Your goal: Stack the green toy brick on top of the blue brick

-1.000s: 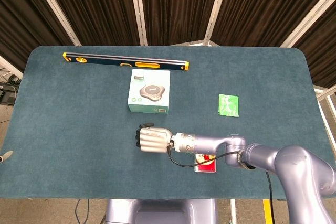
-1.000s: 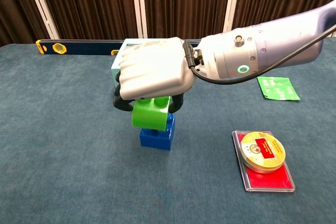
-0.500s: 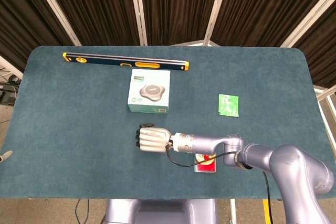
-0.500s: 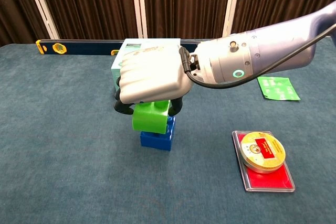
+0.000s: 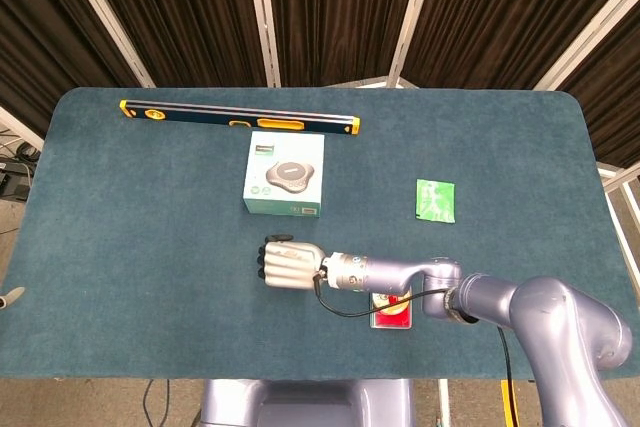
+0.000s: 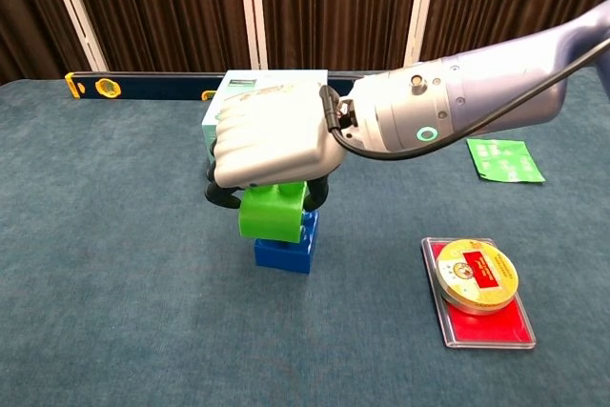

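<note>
The dark fingers (image 6: 221, 195) of the right hand (image 6: 272, 145) curl down around the green plastic toy brick (image 6: 274, 213), gripping it from above. The green brick sits tilted on the blue plastic toy brick (image 6: 284, 251), directly below the palm; full seating cannot be confirmed. Both stand on the teal cloth-covered desk (image 6: 114, 274). The left hand is out of view, so the right hand is nearer.

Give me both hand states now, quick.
Left hand: not in view.
Right hand: holding the green brick on the blue brick.
</note>
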